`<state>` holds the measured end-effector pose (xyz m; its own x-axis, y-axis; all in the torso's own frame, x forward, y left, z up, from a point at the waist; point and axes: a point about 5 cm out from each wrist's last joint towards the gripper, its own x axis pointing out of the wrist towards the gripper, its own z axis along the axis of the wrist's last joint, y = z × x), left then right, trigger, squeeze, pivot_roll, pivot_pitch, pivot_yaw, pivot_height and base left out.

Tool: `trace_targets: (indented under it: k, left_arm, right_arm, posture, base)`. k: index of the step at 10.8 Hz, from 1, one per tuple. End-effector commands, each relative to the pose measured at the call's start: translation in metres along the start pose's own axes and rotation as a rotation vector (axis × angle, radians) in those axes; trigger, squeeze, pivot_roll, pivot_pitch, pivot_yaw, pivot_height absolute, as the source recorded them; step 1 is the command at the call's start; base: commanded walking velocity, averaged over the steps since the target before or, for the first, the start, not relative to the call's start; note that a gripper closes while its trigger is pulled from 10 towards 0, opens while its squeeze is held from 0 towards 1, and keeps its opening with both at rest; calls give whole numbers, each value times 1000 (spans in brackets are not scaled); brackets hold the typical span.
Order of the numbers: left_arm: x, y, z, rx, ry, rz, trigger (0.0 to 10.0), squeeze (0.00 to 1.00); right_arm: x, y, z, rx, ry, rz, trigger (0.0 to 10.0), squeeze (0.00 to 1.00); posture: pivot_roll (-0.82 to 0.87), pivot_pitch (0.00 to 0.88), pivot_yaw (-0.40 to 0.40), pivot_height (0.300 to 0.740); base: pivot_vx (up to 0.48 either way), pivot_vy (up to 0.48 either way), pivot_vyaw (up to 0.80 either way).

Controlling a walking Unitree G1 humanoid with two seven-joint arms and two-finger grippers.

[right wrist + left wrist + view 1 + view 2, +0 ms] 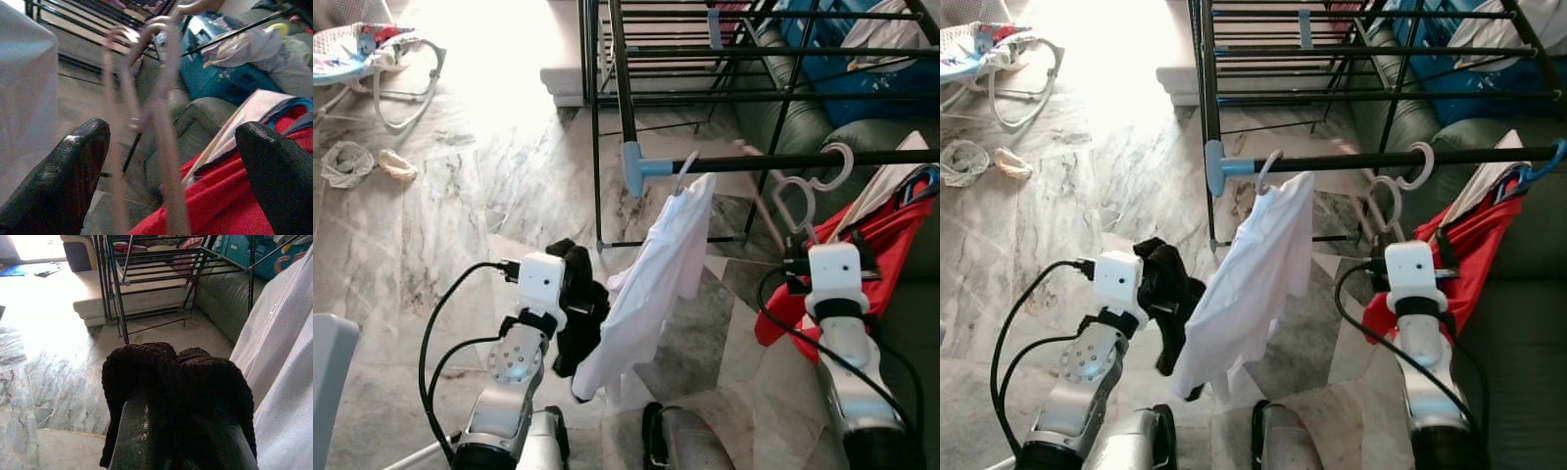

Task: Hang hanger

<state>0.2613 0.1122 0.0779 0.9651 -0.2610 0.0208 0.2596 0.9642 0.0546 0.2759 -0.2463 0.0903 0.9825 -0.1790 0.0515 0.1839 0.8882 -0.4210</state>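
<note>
Fabric first: at about 8 o'clock in the left eye view your left gripper (570, 294) is pinched on a bunched black knitted cloth (576, 311), which swallows the fingertips in the left wrist view, so you cannot judge how deep that hold is. Keep that arm quiet, since the cloth sits just beside the white shirt (651, 284) hanging from the black metal drying-rack rail (754, 162).

Towards 3 o'clock, the pale pink plastic hanger (808, 196) has its hook over that rail, apparently seated, with its body hanging down to your right gripper (166, 171). The fingers (73, 166) stand spread, one each side of the hanger's stem, and seem not to press it. I judge the step to be the release: draw the arm straight back and down so neither finger drags the stem and lifts the hook off.

The hanger is blurred in the right wrist view, and the red cloth (871, 255) hides whatever lies behind it.
</note>
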Motion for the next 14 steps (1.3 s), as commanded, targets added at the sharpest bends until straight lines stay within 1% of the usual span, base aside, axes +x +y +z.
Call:
trace_targets:
  k: [1,2,3,4,5,7,9,11,14]
  left_arm:
    - [0,-1,-3,9,17,0,10000,0]
    - [0,0,-3,10,18,1,10000,0]
    - [0,0,-3,11,20,8,10000,0]
    - [-1,1,-3,15,23,8,10000,0]
    - [-1,1,-3,16,25,7,10000,0]
    - [-1,2,-4,23,32,8,10000,0]
    - [0,0,-5,37,44,-1,10000,0]
    - [0,1,-7,42,52,1,10000,0]
    - [-1,0,-9,48,67,0,10000,0]
  right_arm:
    - [0,4,-9,38,64,35,8118,0]
    - [1,7,-11,67,89,49,0,0]
    - [2,10,-15,112,127,60,0,0]
    - [2,11,-21,148,178,43,0,0]
    - [2,11,-22,170,190,35,0,0]
    - [3,5,-22,175,207,10,0,0]
    - [2,8,-21,200,204,20,0,0]
    - [6,10,-15,233,187,31,0,0]
    - [12,6,-11,235,177,41,0,0]
  posture:
    - [-12,182,-41,740]
    - [-11,182,-42,740]
    - [-8,184,-42,740]
    - [-8,184,-42,740]
    - [-5,185,-42,740]
    - [-6,184,-39,740]
    - [-7,180,-35,740]
    - [-7,180,-35,740]
    - [-4,179,-37,740]
  base:
    - [0,0,0]
    - [0,0,0]
    - [0,0,0]
    - [0,0,0]
    - [0,0,0]
    - [0,0,0]
    - [0,0,0]
    - [0,0,0]
    - [0,0,0]
